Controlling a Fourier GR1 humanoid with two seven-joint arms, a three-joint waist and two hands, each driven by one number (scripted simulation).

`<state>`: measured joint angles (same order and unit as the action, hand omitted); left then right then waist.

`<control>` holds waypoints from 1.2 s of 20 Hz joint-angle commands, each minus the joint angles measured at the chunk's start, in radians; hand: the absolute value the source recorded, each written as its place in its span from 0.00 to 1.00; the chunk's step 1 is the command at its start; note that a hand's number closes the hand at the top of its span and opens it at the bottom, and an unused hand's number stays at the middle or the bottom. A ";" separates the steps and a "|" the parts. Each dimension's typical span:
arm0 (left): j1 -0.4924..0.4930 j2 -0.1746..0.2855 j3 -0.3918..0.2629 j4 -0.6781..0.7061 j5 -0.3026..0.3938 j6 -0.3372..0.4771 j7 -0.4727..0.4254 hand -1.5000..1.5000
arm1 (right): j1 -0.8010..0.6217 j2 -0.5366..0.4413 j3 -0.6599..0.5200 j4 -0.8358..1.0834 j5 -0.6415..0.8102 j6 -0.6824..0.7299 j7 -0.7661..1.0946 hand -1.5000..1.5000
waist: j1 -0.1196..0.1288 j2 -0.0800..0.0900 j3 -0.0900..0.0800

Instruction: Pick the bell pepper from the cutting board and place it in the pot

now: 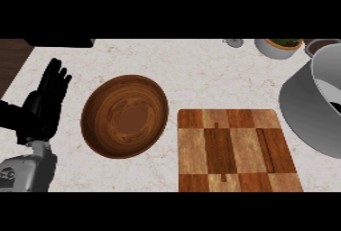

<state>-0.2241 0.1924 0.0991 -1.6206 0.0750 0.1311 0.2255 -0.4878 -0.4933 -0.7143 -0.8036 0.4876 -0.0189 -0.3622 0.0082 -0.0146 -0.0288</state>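
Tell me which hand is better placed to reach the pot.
Probably the right, though it is out of view: the cutting board and pot lie on the right. The left hand rests open at the far left, beside the wooden bowl.

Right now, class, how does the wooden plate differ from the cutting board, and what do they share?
The wooden plate is round and dished; the cutting board is rectangular and flat. The plate is one dark swirled brown; the board is chequered light and dark. Both are wooden and carry nothing.

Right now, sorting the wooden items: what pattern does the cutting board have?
The cutting board is a light-and-dark brown checkerboard, head view.
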 commanded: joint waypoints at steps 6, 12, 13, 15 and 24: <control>-0.008 0.018 0.028 -0.002 0.020 -0.012 0.013 0.50 | -0.003 -0.171 -0.183 0.223 -0.221 0.191 -0.134 0.00 | 0.007 0.023 0.033; 0.052 0.016 0.031 -0.020 0.015 -0.022 -0.013 0.50 | 0.067 -0.327 -0.212 0.351 -0.271 0.350 -0.209 0.00 | 0.003 0.019 0.031; -0.002 0.011 0.016 0.026 0.001 -0.020 -0.017 0.50 | 0.044 -0.345 -0.201 0.414 -0.248 0.319 -0.248 0.00 | 0.009 0.025 0.033; 0.002 0.027 0.023 0.013 0.011 -0.041 -0.019 0.50 | 0.044 -0.369 -0.215 0.466 -0.266 0.342 -0.260 0.00 | 0.013 0.025 0.033; -0.003 0.026 0.049 0.004 0.026 -0.036 -0.014 0.50 | 0.124 -0.455 -0.189 0.571 -0.261 0.423 -0.384 0.00 | 0.013 0.024 0.034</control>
<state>-0.2270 0.2102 0.1328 -1.6126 0.0871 0.1058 0.2167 -0.3848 -0.9370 -0.9111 -0.2787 0.2250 0.3957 -0.6883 0.0176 0.0075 0.0016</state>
